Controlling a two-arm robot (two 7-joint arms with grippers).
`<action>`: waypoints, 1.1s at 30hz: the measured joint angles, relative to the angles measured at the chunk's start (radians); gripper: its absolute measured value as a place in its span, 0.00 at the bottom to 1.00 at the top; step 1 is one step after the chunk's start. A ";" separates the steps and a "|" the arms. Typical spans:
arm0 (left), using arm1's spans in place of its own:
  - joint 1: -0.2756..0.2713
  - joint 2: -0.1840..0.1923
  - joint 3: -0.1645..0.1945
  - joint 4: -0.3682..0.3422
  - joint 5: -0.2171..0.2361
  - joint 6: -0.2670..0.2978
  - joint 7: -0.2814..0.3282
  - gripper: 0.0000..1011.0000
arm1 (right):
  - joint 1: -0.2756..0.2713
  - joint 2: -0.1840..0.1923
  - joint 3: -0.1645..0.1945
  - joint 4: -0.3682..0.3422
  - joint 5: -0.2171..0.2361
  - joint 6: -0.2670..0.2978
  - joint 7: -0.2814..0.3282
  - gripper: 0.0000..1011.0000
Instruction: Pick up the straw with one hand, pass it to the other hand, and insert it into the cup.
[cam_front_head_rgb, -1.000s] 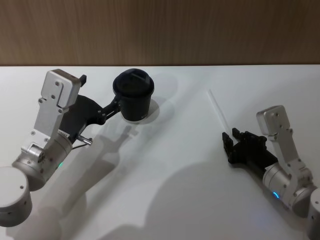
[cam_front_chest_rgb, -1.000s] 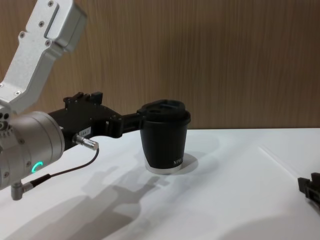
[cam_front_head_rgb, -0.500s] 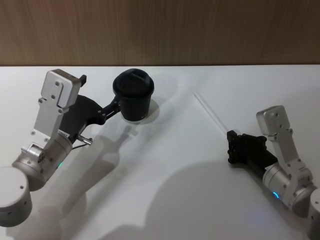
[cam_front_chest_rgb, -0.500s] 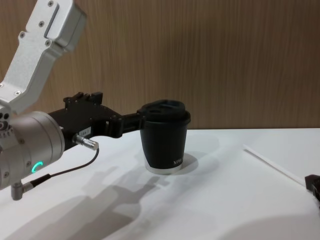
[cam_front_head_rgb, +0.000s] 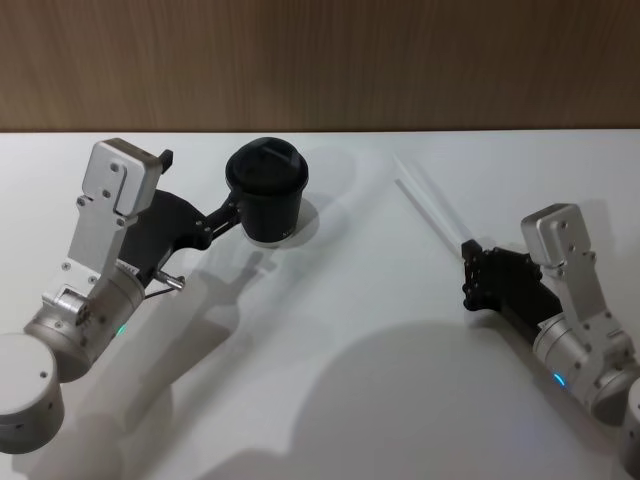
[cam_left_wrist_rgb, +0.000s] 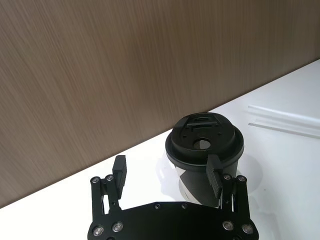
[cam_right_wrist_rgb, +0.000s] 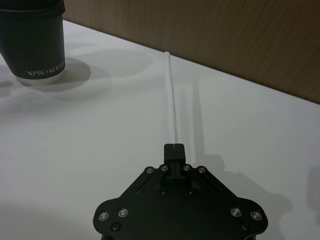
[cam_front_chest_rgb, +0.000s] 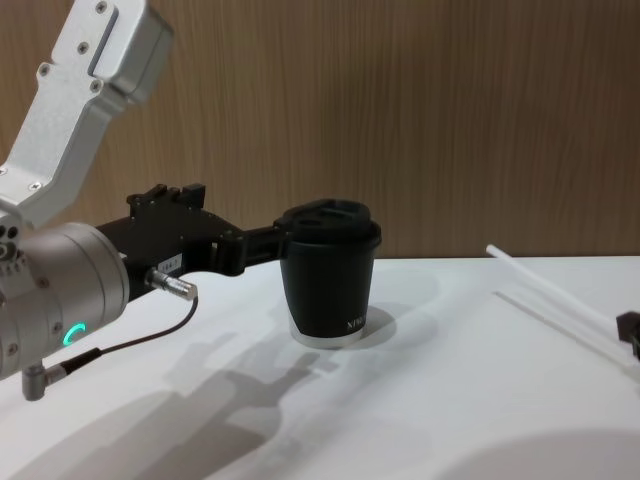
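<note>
The thin white straw (cam_front_head_rgb: 430, 205) (cam_right_wrist_rgb: 171, 95) (cam_front_chest_rgb: 550, 285) slants up off the table, one end pinched in my right gripper (cam_front_head_rgb: 467, 248) (cam_right_wrist_rgb: 173, 146), which is shut on it at the right side. Its free end points toward the back and the cup. The black lidded cup (cam_front_head_rgb: 266, 195) (cam_left_wrist_rgb: 204, 145) (cam_right_wrist_rgb: 35, 40) (cam_front_chest_rgb: 330, 280) stands upright at the back centre-left. My left gripper (cam_front_head_rgb: 202, 185) (cam_left_wrist_rgb: 166, 167) is open beside the cup, with one fingertip (cam_left_wrist_rgb: 214, 172) right at the cup's side.
The white table (cam_front_head_rgb: 330, 330) ends at a brown wooden wall (cam_front_head_rgb: 400, 60) behind. A dark cable with a metal plug (cam_front_chest_rgb: 170, 287) hangs at my left wrist. Open tabletop lies between the two arms.
The right gripper, open beside the lying straw a second ago, closed on it and lifted it off the table; the straw's far end swung left. The left arm and cup stayed still.
</note>
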 joint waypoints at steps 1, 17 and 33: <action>0.000 0.000 0.000 0.000 0.000 0.000 0.000 0.99 | 0.000 0.001 0.000 0.000 -0.003 -0.008 0.000 0.00; 0.000 0.000 0.000 0.000 0.000 0.000 0.000 0.99 | 0.002 0.040 0.010 -0.035 -0.070 -0.208 0.015 0.00; 0.000 0.000 0.000 0.000 0.000 0.000 0.000 0.99 | 0.012 0.088 0.006 -0.091 -0.062 -0.437 0.119 0.00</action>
